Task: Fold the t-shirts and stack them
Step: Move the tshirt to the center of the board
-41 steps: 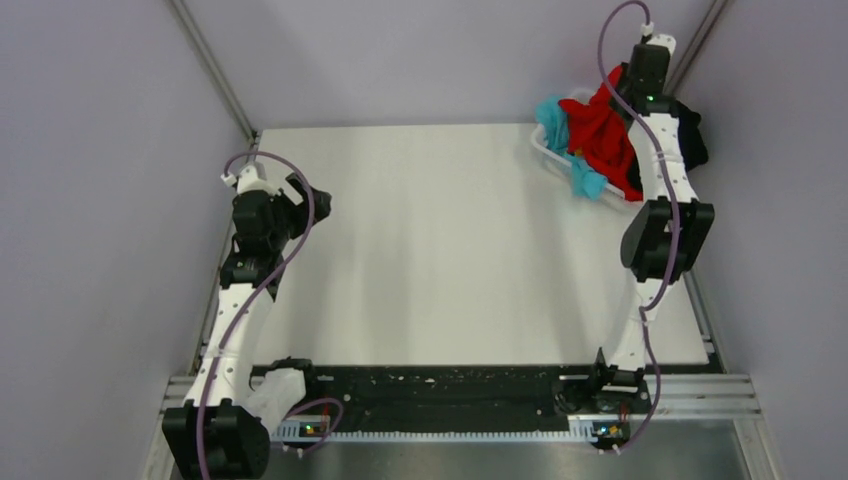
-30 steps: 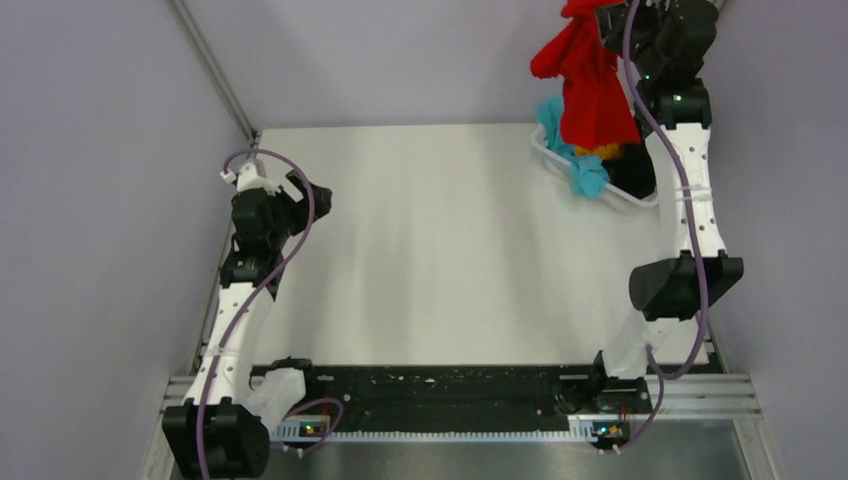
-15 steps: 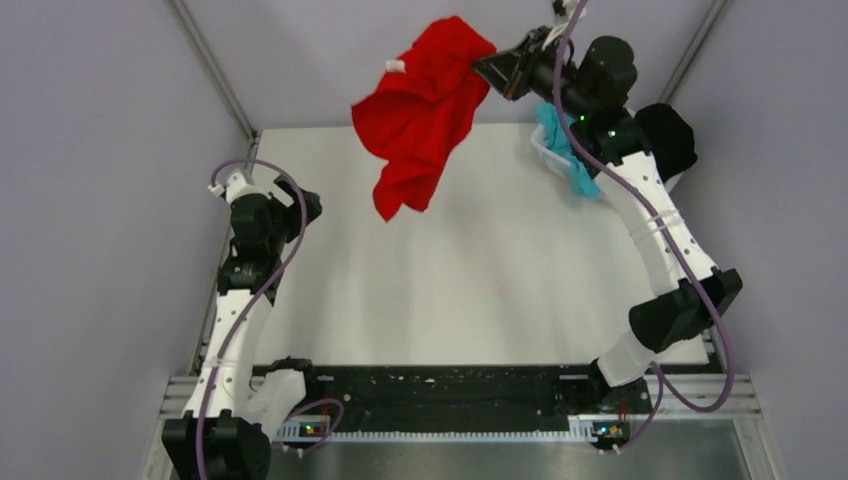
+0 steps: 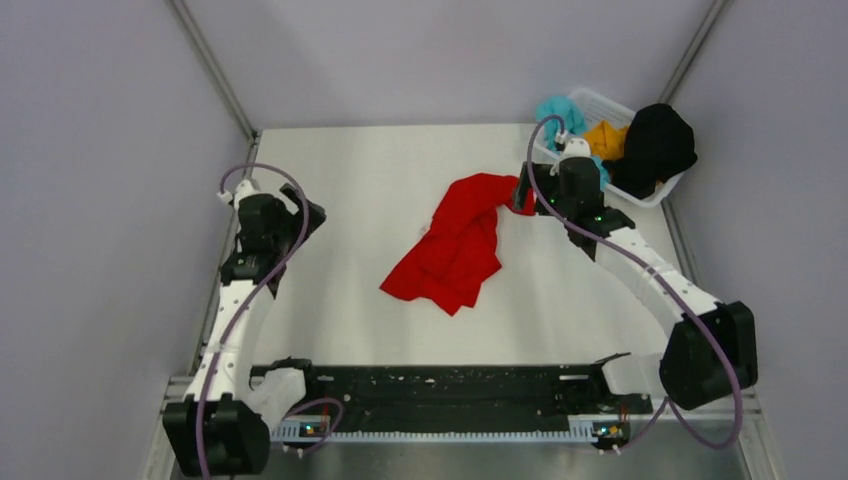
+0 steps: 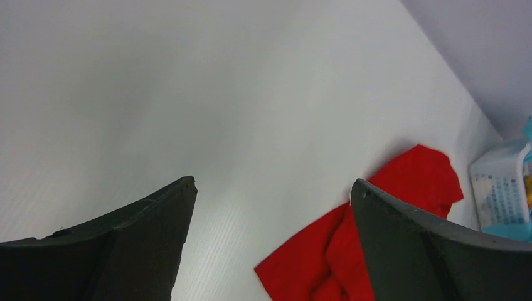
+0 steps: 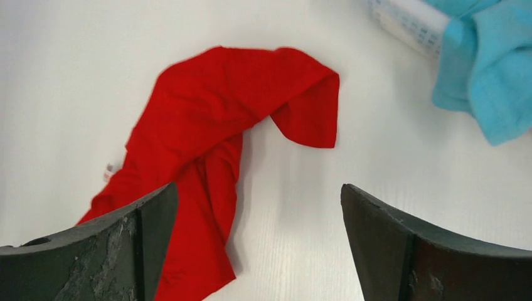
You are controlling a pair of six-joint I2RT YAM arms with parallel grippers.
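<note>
A bright red t-shirt lies crumpled on the white table, spread from the middle toward the back right. My right gripper hovers open just above the shirt's far right end, holding nothing; in the right wrist view the red t-shirt lies below and left of the open gripper. A teal t-shirt, an orange-yellow one and a black one sit bunched in the basket. My left gripper stands open and empty at the table's left side, with the red t-shirt ahead of it.
The white mesh basket stands at the back right corner, the teal t-shirt hanging over its rim. Metal frame rails run along both side walls. A black strip edges the table's near side.
My right arm lifted the red t-shirt out of the basket, swung it left and down over the table, and opened. The shirt now lies on the table. The left arm barely moved.
</note>
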